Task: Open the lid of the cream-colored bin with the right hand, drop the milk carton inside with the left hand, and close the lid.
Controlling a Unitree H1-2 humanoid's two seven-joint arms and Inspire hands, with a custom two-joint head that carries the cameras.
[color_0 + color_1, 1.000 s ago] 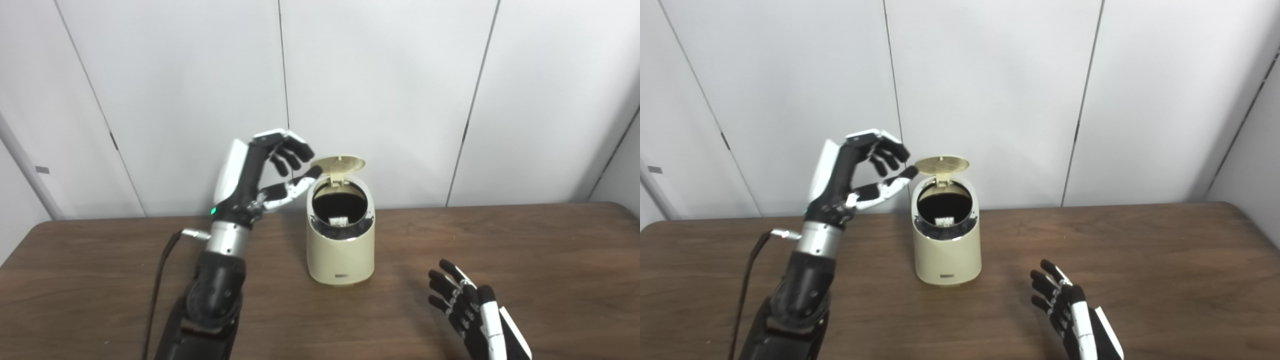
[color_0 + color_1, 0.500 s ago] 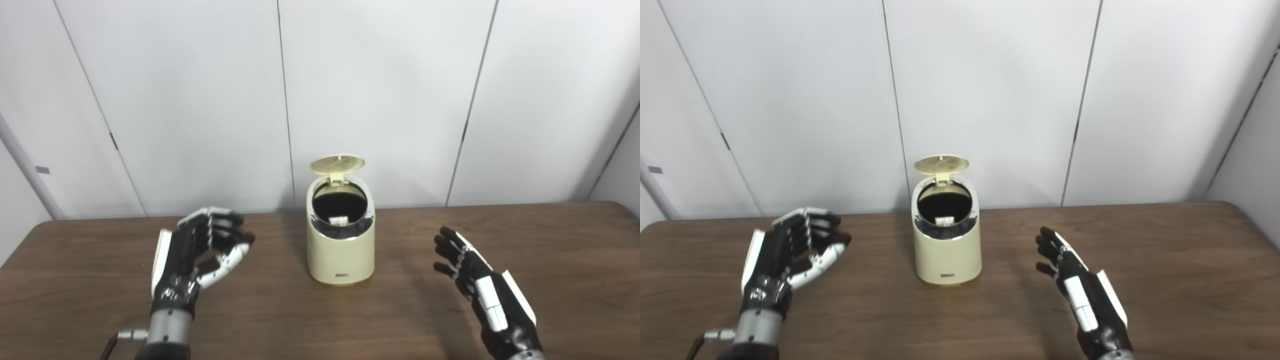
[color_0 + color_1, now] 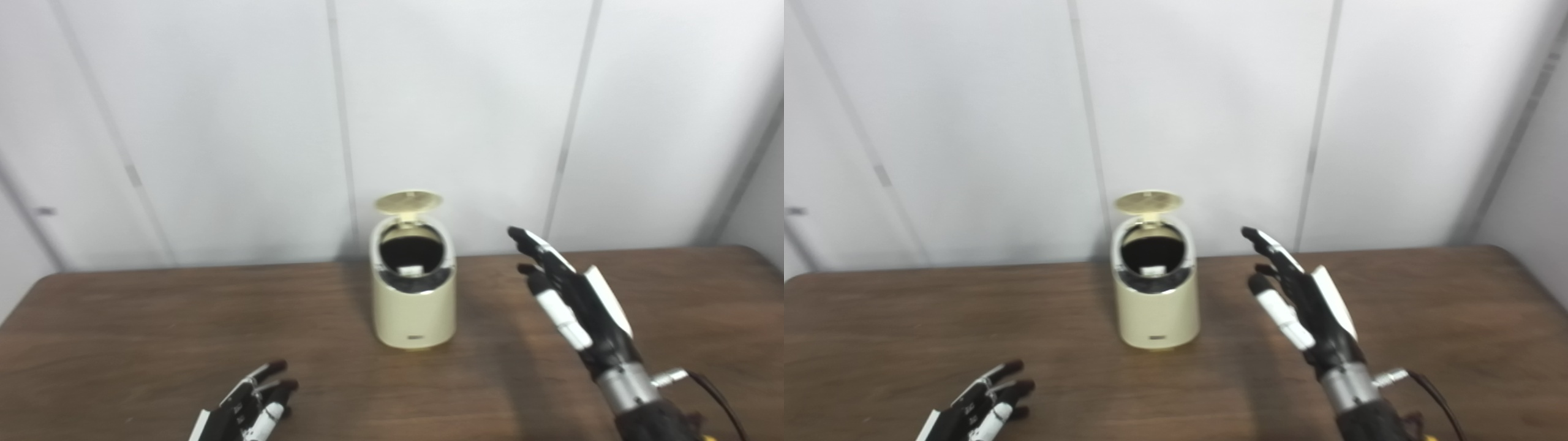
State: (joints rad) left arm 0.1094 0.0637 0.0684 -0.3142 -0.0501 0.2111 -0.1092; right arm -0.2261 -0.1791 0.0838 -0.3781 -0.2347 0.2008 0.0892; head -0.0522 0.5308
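Brown wooden table (image 3: 122, 318) before a white panelled wall (image 3: 233, 122).

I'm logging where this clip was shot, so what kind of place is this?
Probably a bare test room or lab, not a home. A plain brown table stands against blank white wall panels, and the only item on it is a small cream bin with its lid up.

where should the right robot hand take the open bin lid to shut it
On the lid's raised front edge, coming from above and the right. The lid stands flipped up on a hinge at the back rim of the cream bin, so pressing its free edge forward and down should swing it shut. The right robot hand is open, fingers extended, to the bin's right.
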